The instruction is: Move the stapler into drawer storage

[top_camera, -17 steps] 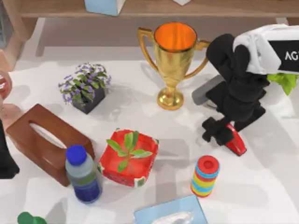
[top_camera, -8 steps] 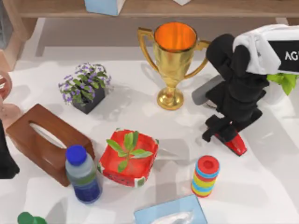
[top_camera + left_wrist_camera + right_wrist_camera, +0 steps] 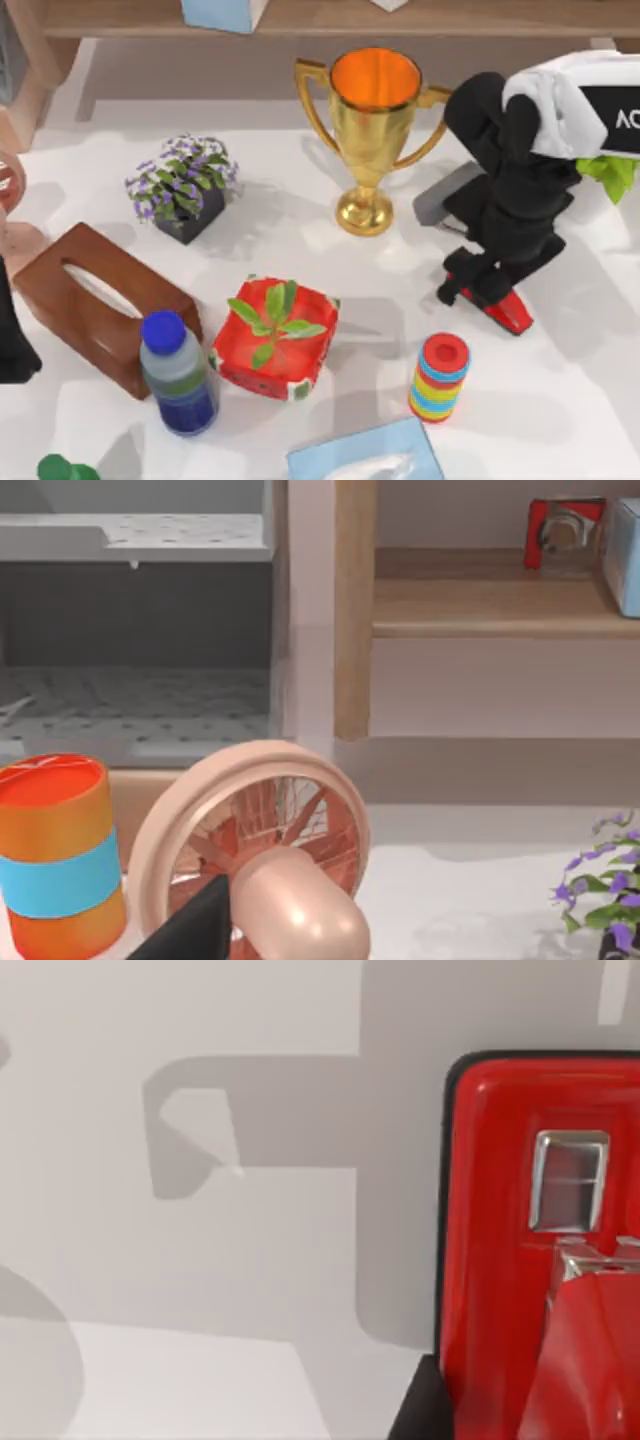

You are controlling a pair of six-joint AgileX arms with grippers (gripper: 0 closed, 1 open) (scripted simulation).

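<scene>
The red stapler (image 3: 506, 313) lies flat on the white table at the right, a little above the ring stack. My right gripper (image 3: 472, 292) is down over its left end, open, with one black finger on each side of the red body. Close up, the stapler (image 3: 500, 1250) shows a glossy red top, a black edge and a small silver piece. A grey storage unit (image 3: 140, 640) with an open compartment stands behind a pink fan (image 3: 262, 850). My left arm (image 3: 12, 345) is parked at the table's left edge.
A gold trophy (image 3: 372, 130) stands behind the stapler and a grey block (image 3: 440, 195) is part of the right arm. A coloured ring stack (image 3: 440, 376), red planter (image 3: 275, 338), blue-capped bottle (image 3: 177, 375), wooden tissue box (image 3: 95, 300) and purple flower pot (image 3: 185, 190) fill the middle and left.
My right gripper has shifted slightly right and lower onto the stapler. The stapler has shifted slightly right too, and the left arm has stayed put.
</scene>
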